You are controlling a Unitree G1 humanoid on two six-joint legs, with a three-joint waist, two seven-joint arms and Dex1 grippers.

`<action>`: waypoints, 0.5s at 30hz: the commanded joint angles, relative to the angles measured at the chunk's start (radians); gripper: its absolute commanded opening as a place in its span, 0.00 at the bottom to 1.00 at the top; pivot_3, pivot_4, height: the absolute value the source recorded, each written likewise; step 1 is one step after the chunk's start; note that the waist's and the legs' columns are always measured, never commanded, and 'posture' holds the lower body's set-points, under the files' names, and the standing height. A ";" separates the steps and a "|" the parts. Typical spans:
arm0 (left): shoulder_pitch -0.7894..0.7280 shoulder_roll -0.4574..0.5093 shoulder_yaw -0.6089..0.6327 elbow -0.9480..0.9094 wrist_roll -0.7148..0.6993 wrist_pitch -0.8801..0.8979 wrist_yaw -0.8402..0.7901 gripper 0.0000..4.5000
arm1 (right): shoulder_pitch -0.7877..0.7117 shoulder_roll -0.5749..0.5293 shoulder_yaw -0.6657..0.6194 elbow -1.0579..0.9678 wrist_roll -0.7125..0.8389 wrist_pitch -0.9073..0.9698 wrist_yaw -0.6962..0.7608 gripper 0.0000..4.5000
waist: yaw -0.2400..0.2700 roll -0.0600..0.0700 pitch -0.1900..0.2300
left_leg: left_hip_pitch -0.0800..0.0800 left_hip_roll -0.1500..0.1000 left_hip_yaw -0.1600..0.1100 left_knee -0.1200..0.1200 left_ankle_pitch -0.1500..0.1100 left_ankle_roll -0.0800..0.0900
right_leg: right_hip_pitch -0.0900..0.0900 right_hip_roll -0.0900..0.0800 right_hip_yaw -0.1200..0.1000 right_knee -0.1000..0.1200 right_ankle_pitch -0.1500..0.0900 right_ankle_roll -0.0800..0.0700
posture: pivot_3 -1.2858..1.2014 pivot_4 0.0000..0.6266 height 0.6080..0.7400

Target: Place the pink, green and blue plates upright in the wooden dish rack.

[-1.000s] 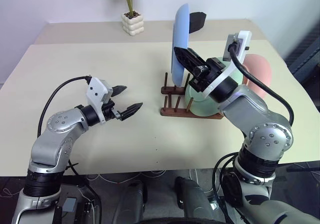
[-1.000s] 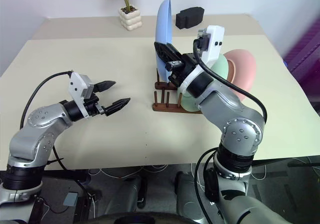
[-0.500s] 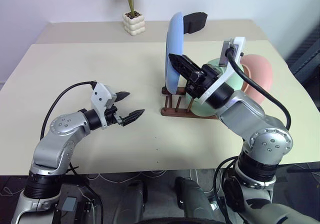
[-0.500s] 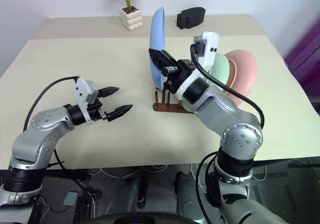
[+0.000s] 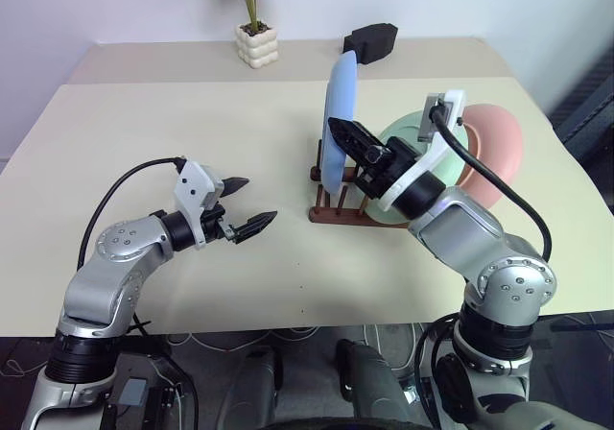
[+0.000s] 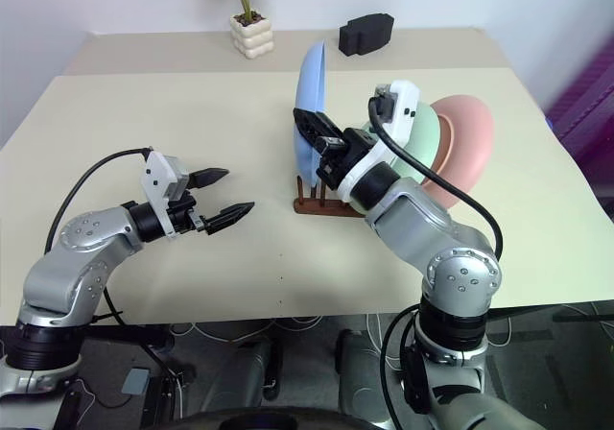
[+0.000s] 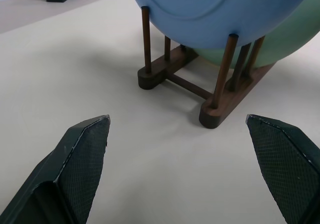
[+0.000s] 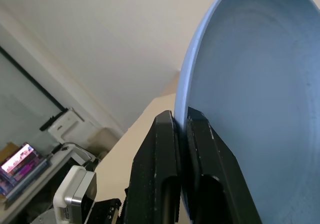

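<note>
Right gripper point(image 5: 338, 126) pinched on rim of matte blue plate point(image 5: 340, 118), upright at left end of dark pegged wooden dish rack point(image 5: 357, 209), mint green plate point(image 5: 414, 176) and pink plate point(image 5: 497, 152) to its right; left gripper point(image 5: 246, 203) wide apart, empty, well short of rack; black lumpy object point(image 5: 371, 38) and potted plant point(image 5: 251, 17) beyond.

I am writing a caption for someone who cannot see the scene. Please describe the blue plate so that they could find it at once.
On the beige table, find the small dark wooden dish rack near the middle. Three plates stand there in a row; the blue plate is the one farthest to the robot's left, its lower edge between the pegs. Unlike the green plate and pink plate, its rim is pinched by the right hand.
</note>
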 commanded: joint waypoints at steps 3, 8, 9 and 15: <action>0.000 0.006 0.007 -0.026 0.006 -0.025 -0.001 1.00 | -0.004 -0.023 0.015 -0.035 0.041 -0.041 -0.010 0.22 | 0.000 0.000 0.000 | 0.000 0.000 0.000 0.000 0.000 0.000 | 0.000 0.000 0.000 0.000 0.000 0.000 | 0.52 0.24 0.97; 0.001 0.003 0.007 -0.023 0.009 -0.027 -0.001 1.00 | -0.005 -0.043 0.025 -0.033 0.042 -0.056 -0.014 0.75 | 0.001 0.000 0.000 | 0.000 0.000 0.000 0.000 0.000 0.000 | 0.000 0.000 0.000 0.000 0.000 0.000 | 0.52 0.24 0.97; 0.002 0.002 0.006 -0.023 0.009 -0.027 -0.001 1.00 | -0.006 -0.047 0.027 -0.033 0.038 -0.059 -0.012 0.87 | 0.001 0.000 0.000 | 0.000 0.000 0.000 0.000 0.000 0.000 | 0.000 0.000 0.000 0.000 0.000 0.000 | 0.52 0.24 0.97; 0.004 -0.001 0.005 -0.022 0.011 -0.028 -0.003 1.00 | -0.026 -0.094 0.040 -0.038 -0.004 -0.076 0.019 0.99 | 0.001 0.000 0.000 | 0.000 0.000 0.000 0.000 0.000 0.000 | 0.000 0.000 0.000 0.000 0.000 0.000 | 0.52 0.24 0.97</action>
